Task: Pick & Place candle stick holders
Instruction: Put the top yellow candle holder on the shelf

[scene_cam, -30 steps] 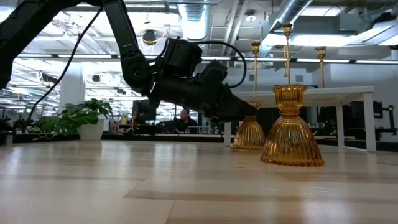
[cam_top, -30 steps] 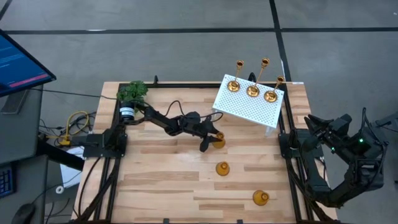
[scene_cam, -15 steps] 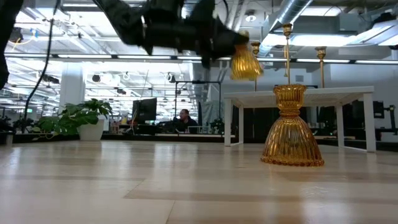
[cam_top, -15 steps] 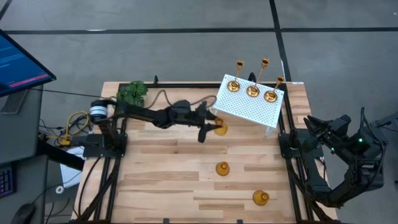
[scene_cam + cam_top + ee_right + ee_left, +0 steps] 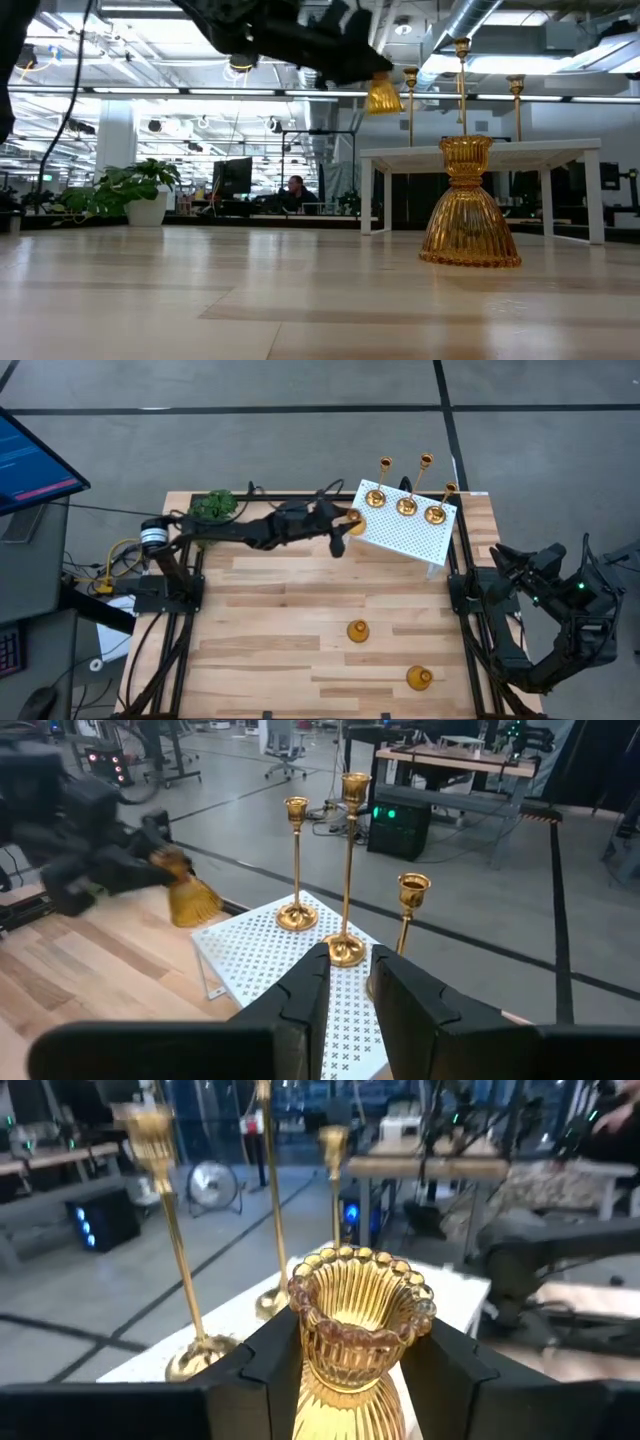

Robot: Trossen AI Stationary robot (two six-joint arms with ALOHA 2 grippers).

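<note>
My left gripper (image 5: 343,525) is shut on a squat amber holder (image 5: 353,520), high above the table at the left edge of the white perforated stand (image 5: 400,535). The holder also shows in the low view (image 5: 383,96) and the left wrist view (image 5: 352,1330). Three tall brass sticks (image 5: 377,495) (image 5: 407,503) (image 5: 435,512) stand on the stand by their round bases. Two more amber holders (image 5: 357,630) (image 5: 419,678) stand on the table on their wide bases. My right gripper (image 5: 348,982) waits beyond the table's right edge, its fingers a little apart and empty. My left gripper pinches the amber holder's narrow neck (image 5: 345,1380), just under its flared fluted rim, between its two fingers. The fingers come about level from the table's left side. The holder stands upright, wide base down, lifted clear of the table and of the stand.
A green leafy plant (image 5: 212,507) sits at the table's far left corner. The stand's legs (image 5: 372,190) rest on the far right of the table. The near holder (image 5: 470,205) stands in front of the stand in the low view. Bare wood lies across the table's left and middle.
My left gripper has risen from the table with the amber holder, which now hangs clear and upright. It has then gone toward the table's far edge, up to the left edge of the white stand. The other holders and sticks have stayed where they were.
</note>
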